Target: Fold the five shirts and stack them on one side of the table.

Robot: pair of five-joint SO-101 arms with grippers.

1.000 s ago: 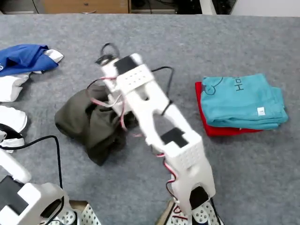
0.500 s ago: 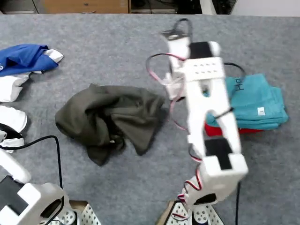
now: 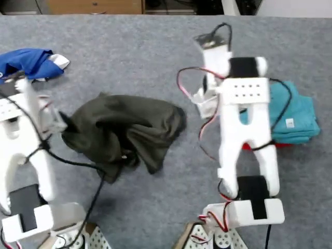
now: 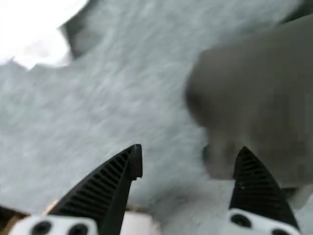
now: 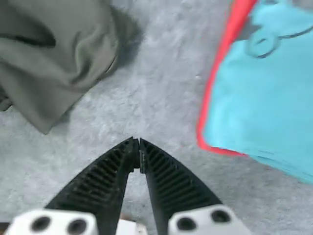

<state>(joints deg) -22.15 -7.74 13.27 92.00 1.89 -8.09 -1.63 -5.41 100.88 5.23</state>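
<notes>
Right arm [image 3: 244,129] has swung off the dark olive shirt [image 3: 124,129] toward the folded stack; left arm [image 3: 26,140] has come in from the near corner to that shirt's edge; shirt now lies looser, spread toward the middle. Right gripper [image 5: 137,143] clenched on nothing, tips over bare cover between olive shirt [image 5: 49,54] and stack. Left gripper [image 4: 190,149] spread wide, nothing in it, above the cover just beside the olive shirt [image 4: 259,98]. Teal shirt [image 3: 295,111] folded on top of red shirt [image 5: 220,73], at the table's right side; blue shirt [image 3: 28,62] crumpled at far left, right against a white shirt. Grey felt-like table cover [image 3: 155,46] wall to wall; wooden cabinet front [image 3: 93,6] along the far edge; perforated arm bases [image 3: 93,238] at the near edge.
</notes>
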